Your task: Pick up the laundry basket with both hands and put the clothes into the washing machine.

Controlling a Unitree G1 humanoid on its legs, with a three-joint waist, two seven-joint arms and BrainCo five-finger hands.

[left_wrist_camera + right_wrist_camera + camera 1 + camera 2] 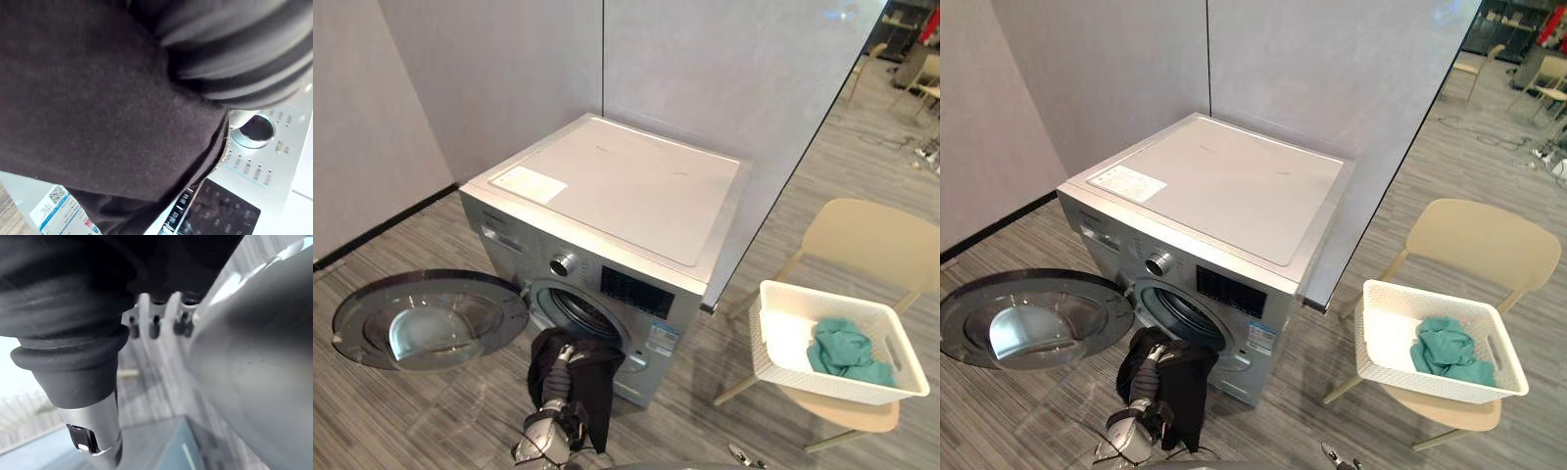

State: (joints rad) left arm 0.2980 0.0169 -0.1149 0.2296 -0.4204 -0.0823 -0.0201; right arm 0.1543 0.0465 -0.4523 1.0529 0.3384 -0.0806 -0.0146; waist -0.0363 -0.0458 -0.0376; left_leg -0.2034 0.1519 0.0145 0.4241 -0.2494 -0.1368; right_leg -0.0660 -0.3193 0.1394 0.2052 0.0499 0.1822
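1 black garment (576,377) drapes the left hand (244,63) at the washing machine's (617,186) drum mouth, fingers hidden; the right hand is open and empty. Loading seems in hand: next, push it inside. 1 teal garment (847,351) waits in the laundry basket (783,367).

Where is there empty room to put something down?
The flat top of the silver washing machine is bare beyond its white sticker. The white plastic basket has room left of the teal cloth. The drum opening is crowded: black garment over the left robot hand.
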